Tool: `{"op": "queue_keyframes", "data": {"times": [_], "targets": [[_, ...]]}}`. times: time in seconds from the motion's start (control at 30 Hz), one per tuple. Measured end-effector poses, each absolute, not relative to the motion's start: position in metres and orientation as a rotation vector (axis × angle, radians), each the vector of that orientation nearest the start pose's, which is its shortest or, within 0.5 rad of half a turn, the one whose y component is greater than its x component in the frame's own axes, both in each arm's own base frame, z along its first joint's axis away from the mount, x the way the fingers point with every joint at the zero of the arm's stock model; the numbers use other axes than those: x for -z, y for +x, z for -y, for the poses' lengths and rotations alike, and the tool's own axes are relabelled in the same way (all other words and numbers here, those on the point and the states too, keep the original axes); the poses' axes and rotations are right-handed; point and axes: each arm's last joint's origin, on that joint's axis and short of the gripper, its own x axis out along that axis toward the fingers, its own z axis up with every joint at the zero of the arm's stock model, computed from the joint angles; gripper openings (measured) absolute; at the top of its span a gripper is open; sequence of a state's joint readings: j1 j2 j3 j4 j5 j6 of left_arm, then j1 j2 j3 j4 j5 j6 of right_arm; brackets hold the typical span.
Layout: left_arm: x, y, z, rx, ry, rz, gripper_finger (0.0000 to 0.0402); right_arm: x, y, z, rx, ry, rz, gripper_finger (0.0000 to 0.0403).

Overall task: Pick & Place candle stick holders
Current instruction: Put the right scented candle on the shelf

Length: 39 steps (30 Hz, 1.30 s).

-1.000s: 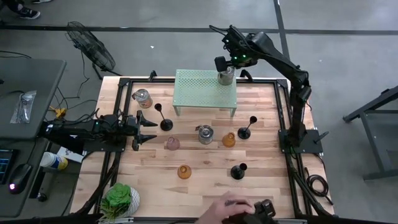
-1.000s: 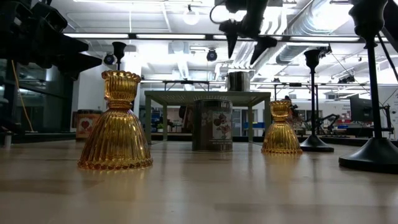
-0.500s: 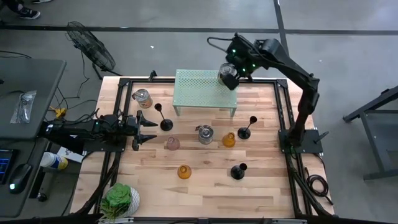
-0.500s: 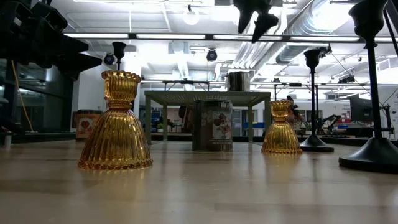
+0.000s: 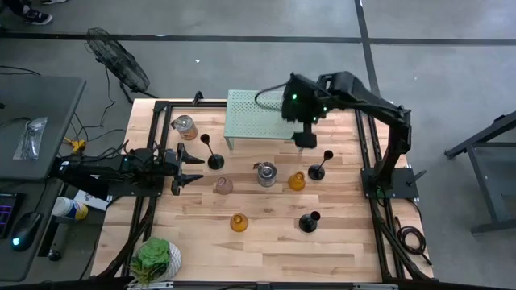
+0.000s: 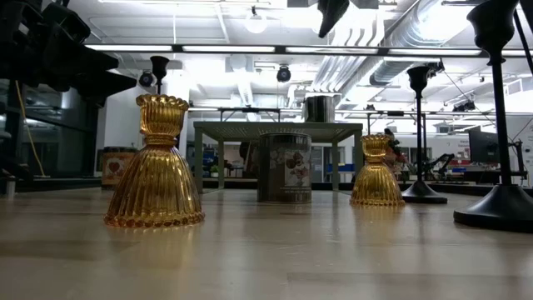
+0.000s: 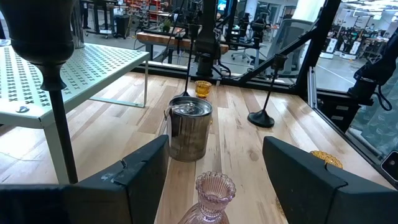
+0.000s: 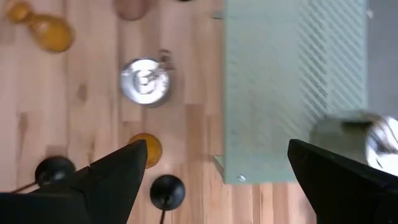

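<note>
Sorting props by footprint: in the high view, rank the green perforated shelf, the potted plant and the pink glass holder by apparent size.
1. Green perforated shelf, clearly the largest.
2. Potted plant, mid-sized.
3. Pink glass holder, the smallest.
The camera looks down at a slant, so nearness skews this somewhat.

Table top (image 5: 266,234) — pale planked wood, matt, visible grain. Shelf (image 5: 258,113) — perforated sheet metal, pale green painted, satin. Tin can (image 7: 189,127) — bare metal, brushed sides, shiny lid; printed paper label in the low view. Second can (image 5: 185,126) — metal top, printed orange label. Amber candle stick holders (image 6: 155,167) — ribbed pressed glass, glossy, translucent. Pink candle stick holder (image 7: 214,193) — fluted glass, glossy, translucent. Black candle stick holders (image 5: 309,221) — dark matt finish, smooth; material not discernible. Left gripper (image 7: 211,180) fingers (image 7: 140,171) — black, matt, faintly textured, plastic-looking. Right gripper (image 8: 211,174) — same black matt finish. Frame around the table (image 5: 367,145) — black metal rails, matt.
</note>
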<state>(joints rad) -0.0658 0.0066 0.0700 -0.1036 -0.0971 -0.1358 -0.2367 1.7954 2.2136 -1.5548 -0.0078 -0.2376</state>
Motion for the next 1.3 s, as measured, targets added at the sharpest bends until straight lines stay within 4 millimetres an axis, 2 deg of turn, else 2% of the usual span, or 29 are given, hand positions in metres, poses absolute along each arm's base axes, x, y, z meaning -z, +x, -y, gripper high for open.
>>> {"op": "queue_keyframes", "data": {"times": [0.13,0.27,0.37,0.5,0.7,0.87,1.03,1.3], "targets": [[-0.177,0.093,0.003,-0.034,-0.133,-0.038,0.0255,-0.420,0.320,0.054,0.013,-0.100,-1.144,0.0380],[-0.177,0.093,0.003,-0.034,-0.132,-0.038,0.0255,-0.407,0.326,0.030,0.017,-0.026,-1.184,0.0380],[-0.177,0.093,0.003,-0.034,-0.132,-0.038,0.0255,-0.392,0.330,0.014,0.054,0.067,-1.246,0.0380],[-0.177,0.093,0.003,-0.034,-0.132,-0.038,0.0255,-0.370,0.335,0.000,0.193,0.264,-1.292,0.0380],[-0.177,0.093,0.003,-0.034,-0.132,-0.038,0.0255,-0.341,0.348,-0.007,0.453,0.572,-1.222,0.0380],[-0.177,0.093,0.003,-0.034,-0.132,-0.038,0.0255,-0.321,0.357,-0.005,0.661,0.738,-1.109,0.0380],[-0.177,0.093,0.003,-0.034,-0.133,-0.038,0.0255,-0.307,0.367,-0.004,0.847,0.836,-1.023,0.0380],[-0.177,0.093,0.003,-0.034,-0.132,-0.038,0.0255,-0.279,0.391,-0.018,0.945,0.931,-0.929,0.0380]]}}
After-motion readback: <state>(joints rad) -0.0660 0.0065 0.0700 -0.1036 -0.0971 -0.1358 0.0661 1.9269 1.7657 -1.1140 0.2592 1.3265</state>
